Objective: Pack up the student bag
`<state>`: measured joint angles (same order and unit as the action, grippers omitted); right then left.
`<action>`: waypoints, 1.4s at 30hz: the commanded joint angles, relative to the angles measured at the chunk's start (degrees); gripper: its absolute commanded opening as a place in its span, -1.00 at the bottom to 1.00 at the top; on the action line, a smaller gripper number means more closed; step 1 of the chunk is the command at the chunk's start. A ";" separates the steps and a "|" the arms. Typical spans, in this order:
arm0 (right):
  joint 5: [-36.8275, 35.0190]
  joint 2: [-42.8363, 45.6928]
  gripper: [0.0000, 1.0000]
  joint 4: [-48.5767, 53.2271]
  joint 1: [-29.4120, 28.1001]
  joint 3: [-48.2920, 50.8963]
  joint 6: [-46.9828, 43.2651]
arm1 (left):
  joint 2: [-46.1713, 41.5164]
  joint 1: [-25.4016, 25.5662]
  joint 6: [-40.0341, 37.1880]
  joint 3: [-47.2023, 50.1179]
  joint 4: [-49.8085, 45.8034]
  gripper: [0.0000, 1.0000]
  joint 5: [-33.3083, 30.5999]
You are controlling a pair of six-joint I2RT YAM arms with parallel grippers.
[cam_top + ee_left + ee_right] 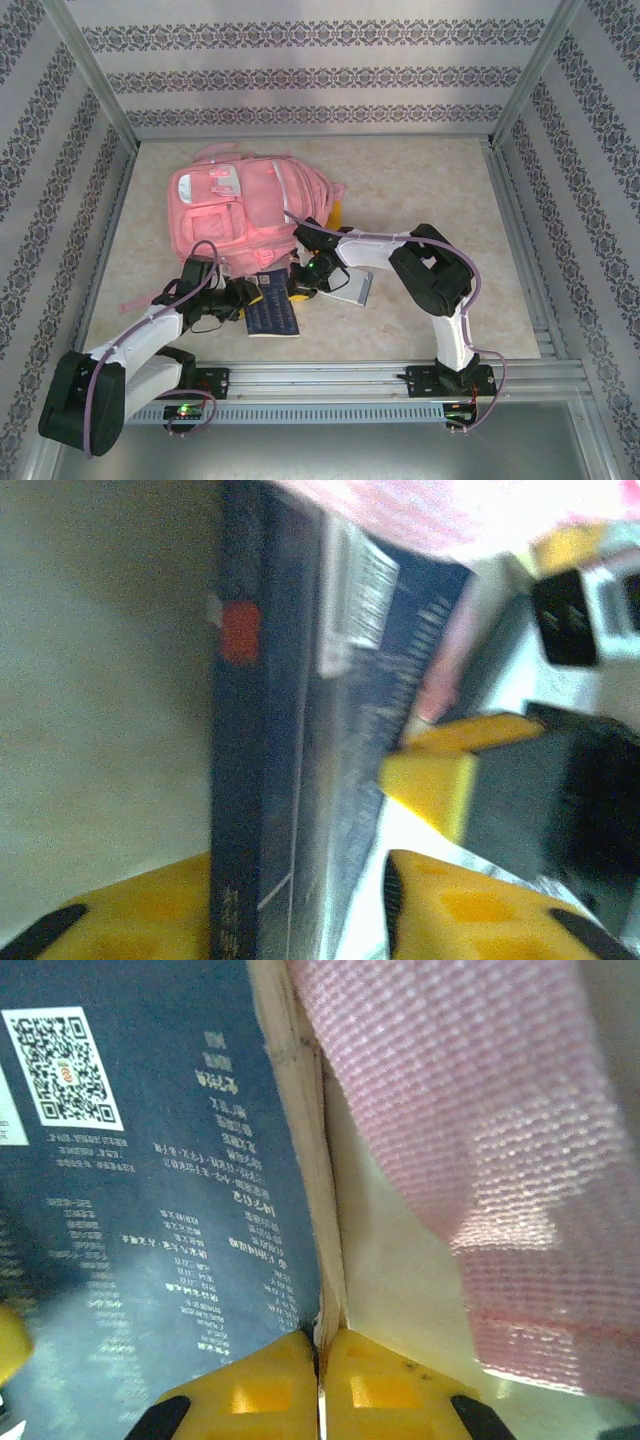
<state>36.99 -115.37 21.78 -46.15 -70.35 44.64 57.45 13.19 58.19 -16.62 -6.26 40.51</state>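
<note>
The student bag [245,205], a big pink backpack, lies on the table with its mouth toward the arms; its pink mesh [480,1110] hangs close by in the right wrist view. A dark blue book [272,318] rests at the bag's near edge. My right gripper [320,1345] is shut on the book's [150,1210] thin page edge, beside the printed back cover. My left gripper [298,870] straddles the book's spine [240,780]. Its left finger [130,910] is against the spine and a pale gap remains by its right finger [470,900]. Both grippers [250,295] [298,282] meet at the book.
A grey-white flat item [355,290] lies just right of the book, under the right arm. Something yellow [340,215] pokes out behind the bag. Patterned walls and metal rails [530,300] close the table in; bare beige tabletop [440,180] stretches to the right and back.
</note>
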 commanded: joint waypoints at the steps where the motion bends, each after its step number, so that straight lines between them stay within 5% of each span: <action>1: -0.96 -1.95 -0.81 -0.17 -1.14 0.90 -0.69 | -1.72 0.96 1.68 -1.48 6.93 -0.33 7.96; 10: -1.33 -1.31 -0.80 0.19 -1.05 1.22 -1.22 | 0.12 0.98 -3.20 -3.68 2.02 -0.28 8.11; 15: -1.97 0.80 -0.71 0.54 -0.95 2.50 -1.78 | -0.19 1.22 -4.36 -5.60 -1.34 -0.74 7.53; 18: -3.31 4.18 -0.51 1.01 -0.45 4.60 -2.34 | -3.12 1.47 -4.10 -6.48 -3.74 -1.00 7.01; 23: -7.10 14.10 -0.07 4.25 1.52 8.55 -3.56 | -10.79 1.49 -0.20 -7.65 -6.43 -1.00 6.84; 30: -7.42 30.49 0.11 7.99 7.45 11.64 -4.21 | -18.77 1.83 8.65 -10.82 -2.92 -1.00 4.72; 36: -3.53 40.81 0.21 3.61 12.62 10.32 -0.26 | -11.40 2.12 14.83 -21.11 9.47 -1.00 -5.48; 42: 0.32 44.31 0.47 -12.69 15.22 9.85 12.69 | -2.31 6.07 16.63 -32.30 19.52 -1.00 -23.88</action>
<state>34.06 -71.99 19.53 -31.05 -59.59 49.43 53.25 17.32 72.75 -44.21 1.93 27.11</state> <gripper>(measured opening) 0.722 0.120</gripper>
